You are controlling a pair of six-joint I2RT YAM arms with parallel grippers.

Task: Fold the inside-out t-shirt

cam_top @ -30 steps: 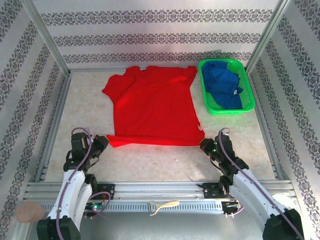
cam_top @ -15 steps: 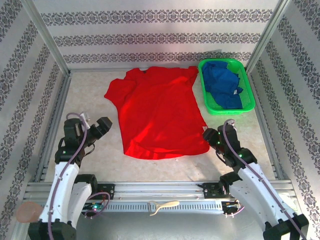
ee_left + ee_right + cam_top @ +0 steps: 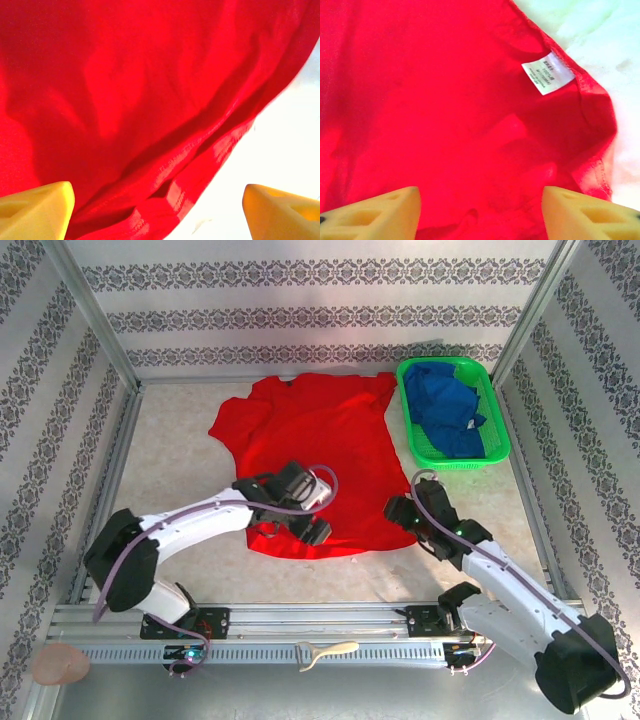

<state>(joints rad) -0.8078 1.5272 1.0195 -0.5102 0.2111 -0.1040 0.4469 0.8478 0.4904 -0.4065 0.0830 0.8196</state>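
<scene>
The inside-out t-shirt (image 3: 320, 440) lies spread mid-way across the table (image 3: 170, 450), its near hem rumpled and the white tag (image 3: 547, 71) at the right corner. My left gripper (image 3: 316, 512) and right gripper (image 3: 397, 510) hover over that hem, both spread wide and holding nothing. I judge a pinch here may catch only one layer, skewing the fold.

one inside-out t-shirt (image 3: 330, 430), one green basket (image 3: 445, 462), one blue garment (image 3: 445, 405), two pincers: left pincer (image 3: 155, 210) and right pincer (image 3: 480, 210).
</scene>
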